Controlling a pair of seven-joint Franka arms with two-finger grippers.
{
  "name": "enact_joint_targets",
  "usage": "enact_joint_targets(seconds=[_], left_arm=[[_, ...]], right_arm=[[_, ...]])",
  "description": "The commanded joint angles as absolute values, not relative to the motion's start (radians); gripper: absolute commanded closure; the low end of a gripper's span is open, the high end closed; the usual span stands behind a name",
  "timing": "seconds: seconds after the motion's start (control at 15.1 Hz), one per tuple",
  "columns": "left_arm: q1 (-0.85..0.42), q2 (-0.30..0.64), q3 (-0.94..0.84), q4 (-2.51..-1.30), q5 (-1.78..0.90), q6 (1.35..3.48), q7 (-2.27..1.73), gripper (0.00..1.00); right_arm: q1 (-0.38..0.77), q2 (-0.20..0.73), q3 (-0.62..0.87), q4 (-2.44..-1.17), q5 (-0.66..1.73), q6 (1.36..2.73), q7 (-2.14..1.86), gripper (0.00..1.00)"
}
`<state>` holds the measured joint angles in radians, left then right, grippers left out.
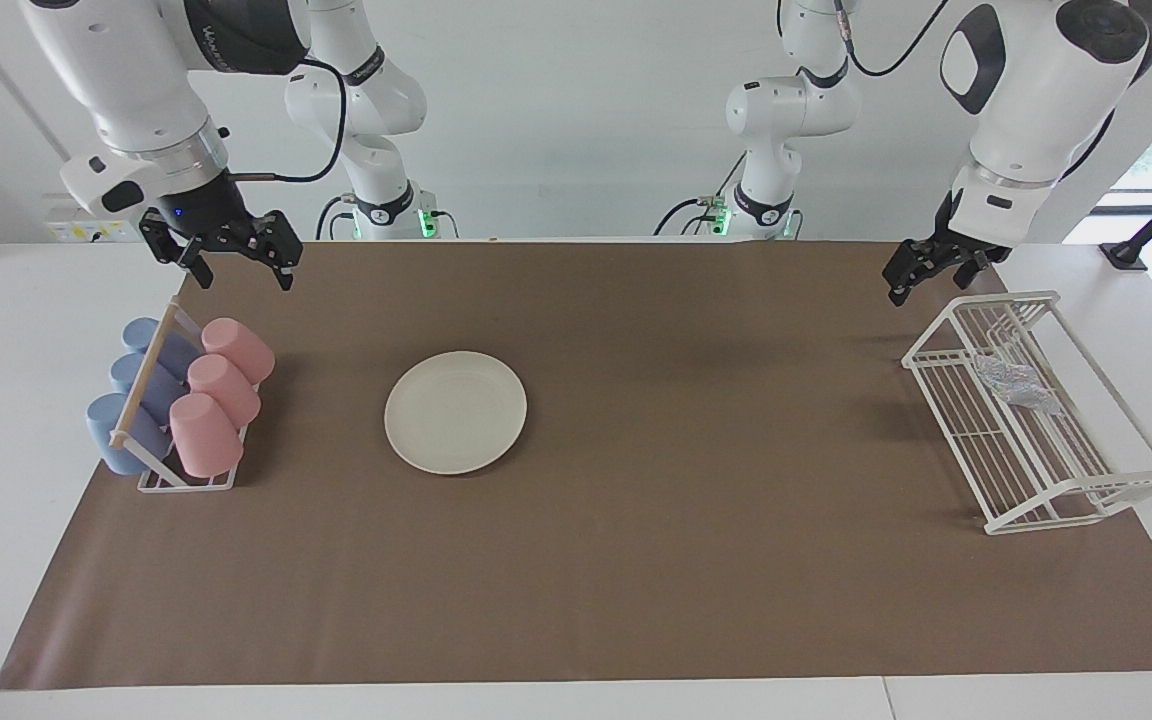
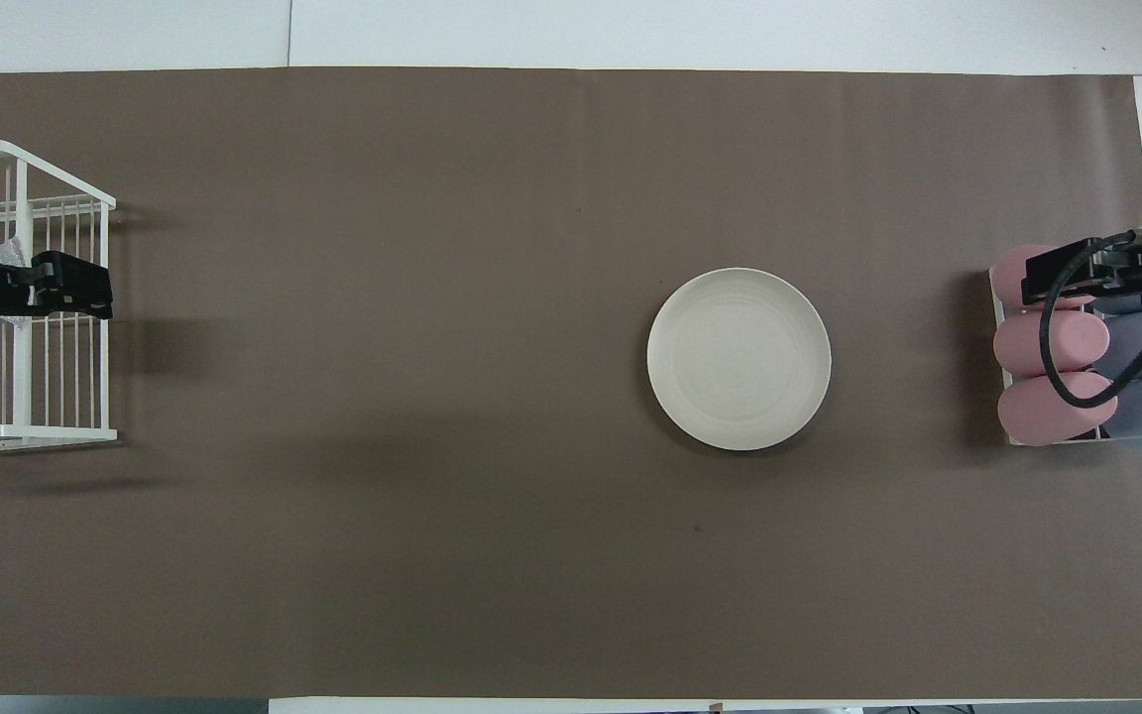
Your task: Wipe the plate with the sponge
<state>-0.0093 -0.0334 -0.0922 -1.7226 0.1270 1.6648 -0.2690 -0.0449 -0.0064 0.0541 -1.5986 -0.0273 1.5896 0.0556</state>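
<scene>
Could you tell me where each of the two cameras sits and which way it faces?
Facing view: high across the table, facing the robots; both arms show in part, left hand up near the wire rack, right hand up near the cup rack.
Overhead view: high above the robots' end, looking steeply down; only the hands show at the edges.
Shared: plate on the brown mat, sponge in the wire rack, half a turn apart.
</scene>
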Motion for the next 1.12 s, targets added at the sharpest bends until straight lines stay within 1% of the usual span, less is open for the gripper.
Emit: enact_joint_targets(seconds=[0.0,0.2,0.26,0.46,0.79,1.06], left_arm=[[-0.061,0.021,-0.089,-1.735,0.283,1.704,-0.345,0.0],[-0.074,0.106,-0.089,-1.733,0.437,1.736,-0.426,0.0],[-0.071,0.124,-0.089,-1.735,0.472,1.762,-0.426,0.0],[-0.06,0.167,-0.089,-1.74,0.593,1.807,-0.428,0.0],[-0.028,0.172,-0.086,-1.813,0.75,1.893,-0.436,0.0],[-0.008,0.19,-0.086,-1.828,0.804,1.916,-0.481,0.0]], right_arm=[[-0.041,-0.031,0.067,-1.626,-0.035,1.588,0.092,0.0],[-0.029,-0.034,0.072,-1.634,-0.034,1.579,0.182,0.0],[-0.028,-0.034,0.074,-1.631,-0.032,1.572,0.228,0.0],[0.026,-0.034,0.078,-1.629,-0.032,1.571,0.369,0.0],[0.104,-0.034,0.083,-1.628,-0.019,1.589,0.61,0.0],[0.182,-0.034,0.087,-1.641,0.034,1.64,0.86,0.0]])
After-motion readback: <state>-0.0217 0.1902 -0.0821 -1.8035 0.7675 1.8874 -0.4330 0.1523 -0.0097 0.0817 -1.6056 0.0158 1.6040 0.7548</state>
